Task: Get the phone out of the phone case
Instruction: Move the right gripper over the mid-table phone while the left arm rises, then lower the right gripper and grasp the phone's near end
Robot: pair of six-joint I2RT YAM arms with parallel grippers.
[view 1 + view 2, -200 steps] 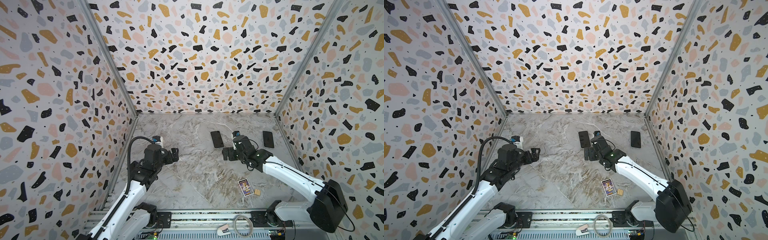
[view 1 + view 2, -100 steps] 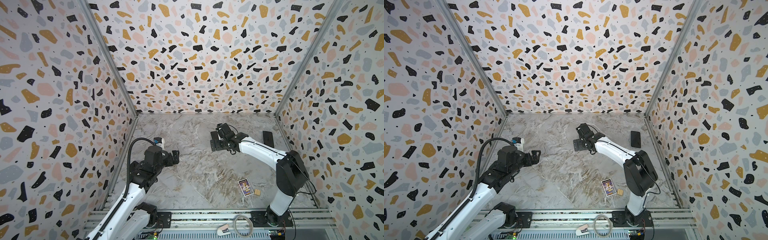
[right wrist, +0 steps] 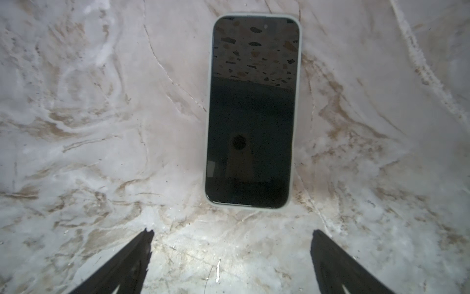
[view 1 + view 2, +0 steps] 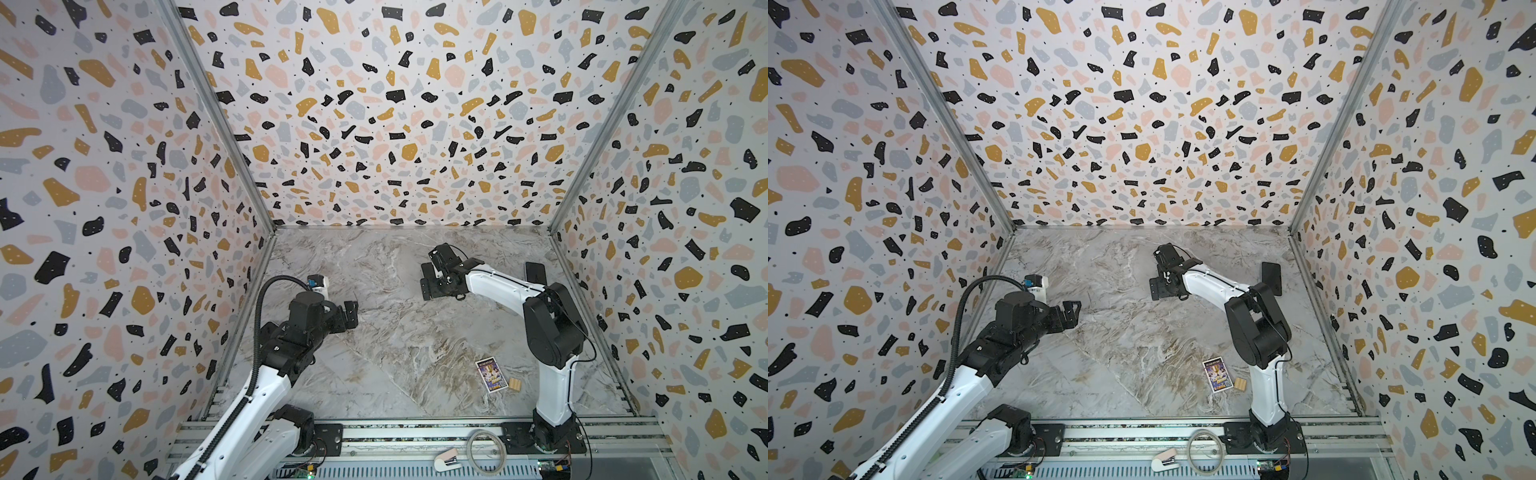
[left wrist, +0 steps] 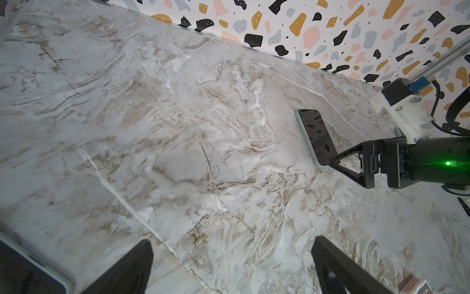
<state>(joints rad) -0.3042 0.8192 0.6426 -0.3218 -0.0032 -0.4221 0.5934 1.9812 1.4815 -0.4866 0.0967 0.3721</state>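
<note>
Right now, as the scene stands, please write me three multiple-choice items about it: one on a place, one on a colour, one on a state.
1. The phone in the right wrist view lies: A) inside a box; B) flat on the table, just ahead of the right gripper; C) on a shelf.
2. The rim of its case is: A) red; B) black; C) pale.
3. The right gripper's jaws are: A) open and empty; B) shut on the phone; C) shut and empty.
Key: 1 B, bare marble shows all round the phone; 2 C, a light edge frames the dark phone; 3 A, they stand wide apart with only table between.
</note>
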